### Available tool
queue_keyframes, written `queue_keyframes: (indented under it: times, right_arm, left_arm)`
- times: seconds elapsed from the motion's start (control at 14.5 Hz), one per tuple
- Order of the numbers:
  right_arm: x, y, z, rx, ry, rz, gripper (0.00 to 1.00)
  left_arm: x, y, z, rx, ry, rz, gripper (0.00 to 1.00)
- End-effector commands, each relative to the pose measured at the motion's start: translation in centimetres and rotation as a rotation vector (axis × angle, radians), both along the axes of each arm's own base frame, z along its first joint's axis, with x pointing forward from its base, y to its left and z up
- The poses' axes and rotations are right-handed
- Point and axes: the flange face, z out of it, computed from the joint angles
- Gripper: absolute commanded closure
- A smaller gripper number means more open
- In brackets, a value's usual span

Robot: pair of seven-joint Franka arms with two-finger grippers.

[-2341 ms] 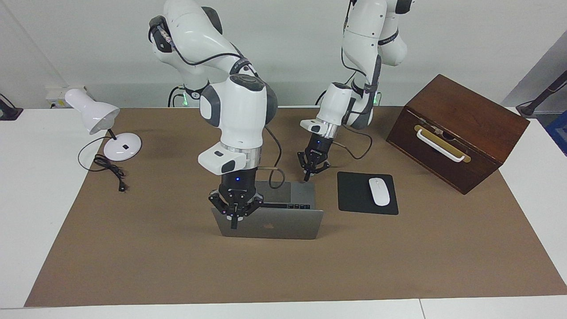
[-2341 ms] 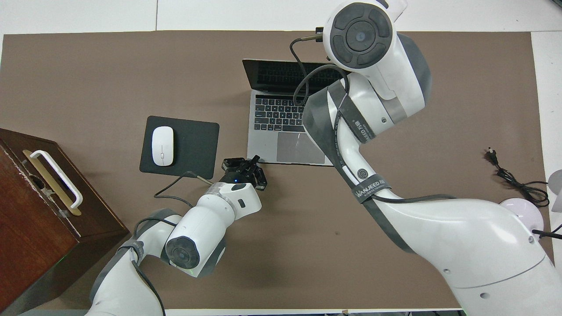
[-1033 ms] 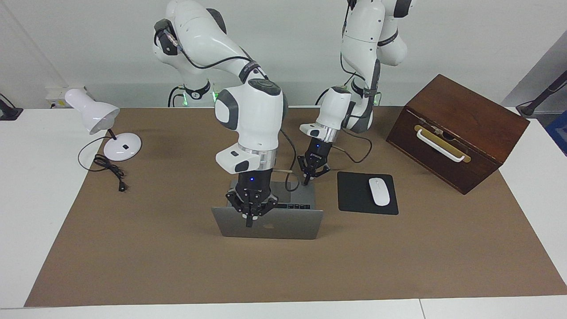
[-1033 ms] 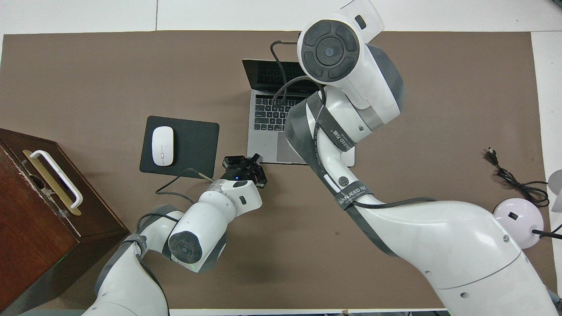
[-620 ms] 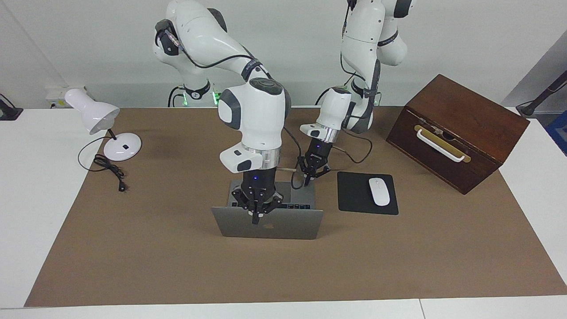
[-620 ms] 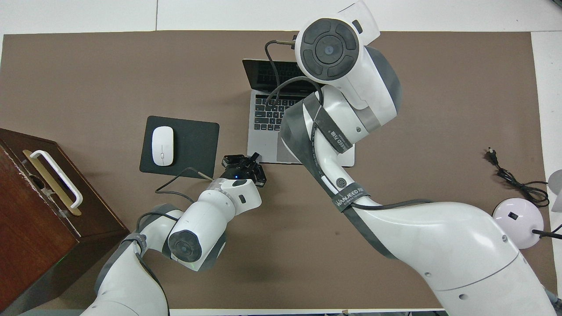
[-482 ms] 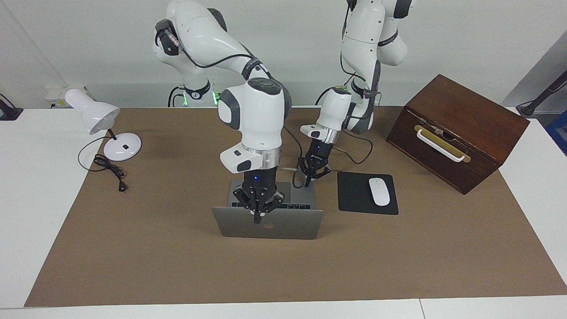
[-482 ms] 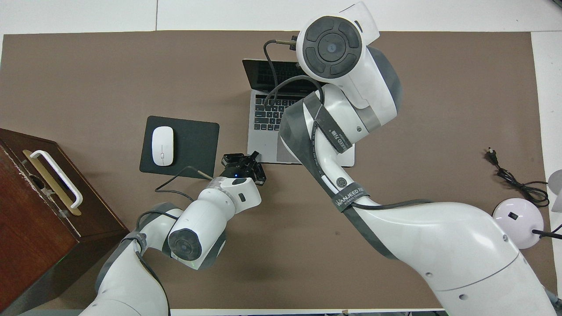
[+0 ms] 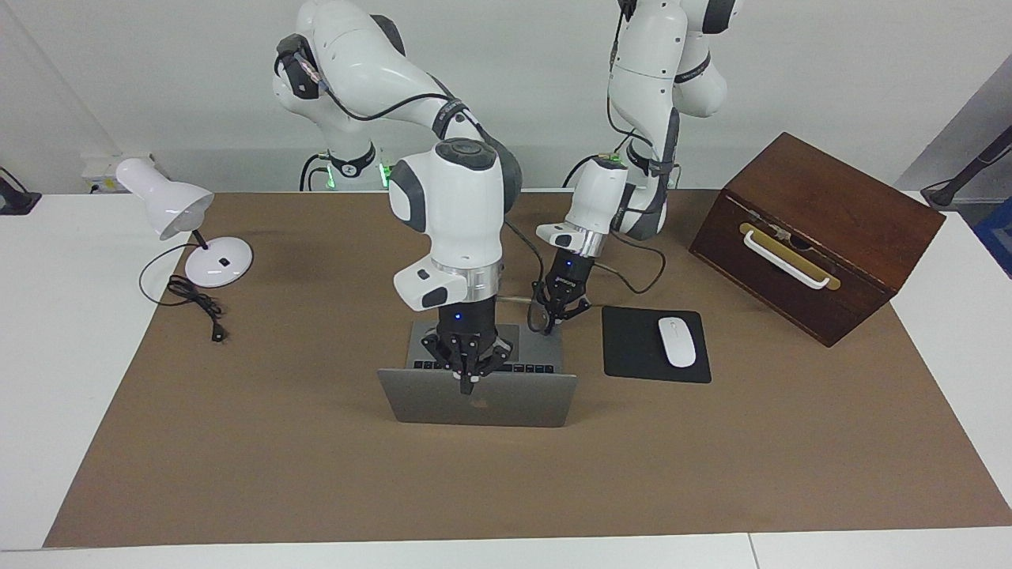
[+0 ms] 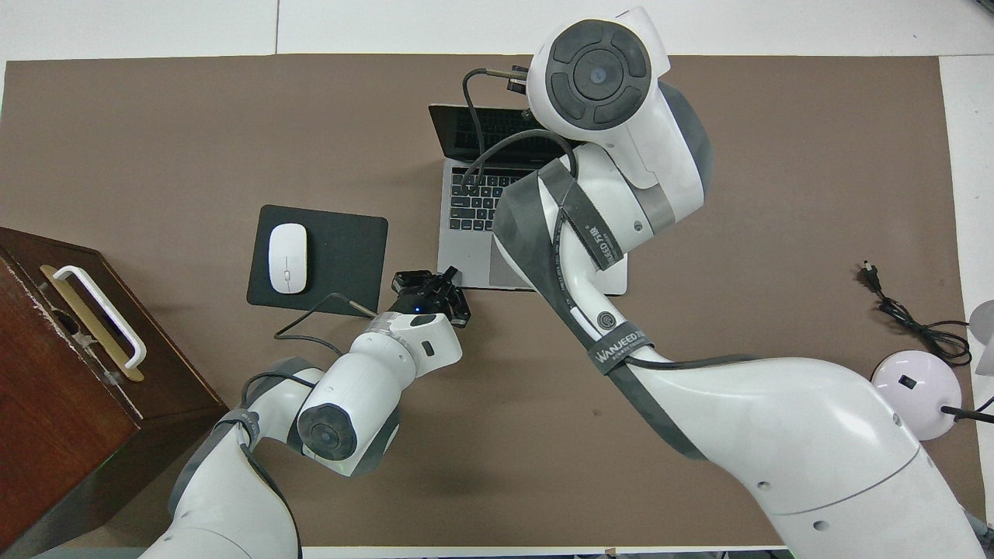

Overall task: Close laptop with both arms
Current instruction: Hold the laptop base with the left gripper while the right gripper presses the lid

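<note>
The laptop (image 9: 478, 395) sits open near the middle of the desk (image 9: 316, 474), on a big brown mat (image 9: 711, 458). Its lid stands up, and the back of the lid with the dark apple mark faces away from the robots. The keys and the grey touch pad (image 10: 509, 272) lie flat, nearer to the robots than the lid.

The right pincer (image 9: 466, 371) hangs over the top edge of the lid, near the middle of it. Its tip looks to be at the edge, but I cannot tell if it is touching. It is shut.

The left pincer (image 9: 560, 310) points down at the corner of the laptop nearest the robots, on the left arm's end. It is shut, but I cannot tell if it touches the laptop.

A black mouse pad (image 9: 632, 348) with a white mouse (image 9: 677, 341) on it lies just beside the laptop, toward the left arm's end. A brown wooden box (image 9: 814, 233) with a white handle sits near that pad. A white lamp (image 9: 186, 229) stands at the right arm's end of the desk.
</note>
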Motion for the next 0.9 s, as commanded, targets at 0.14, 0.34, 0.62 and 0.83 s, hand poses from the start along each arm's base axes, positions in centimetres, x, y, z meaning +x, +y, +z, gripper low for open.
queue_keyframes:
  times: [0.14, 0.34, 0.62, 0.83]
  right_arm:
    - [0.36, -0.25, -0.02, 0.035, 0.017, -0.029, 1.0]
    - [0.38, -0.27, -0.38, 0.049, 0.029, -0.032, 1.0]
    - [0.46, -0.46, -0.7, 0.07, 0.047, -0.035, 1.0]
    - [0.31, -0.27, -0.65, 0.11, 0.069, -0.039, 1.0]
  left_arm:
    - [1.02, 0.61, -2.44, 0.039, 0.005, -0.012, 1.0]
    - [1.34, 1.08, -2.44, 0.039, 0.005, -0.003, 1.0]
    - [1.39, 1.14, -2.42, 0.038, 0.004, -0.001, 1.0]
    - [1.39, 1.15, -2.42, 0.038, 0.004, -0.001, 1.0]
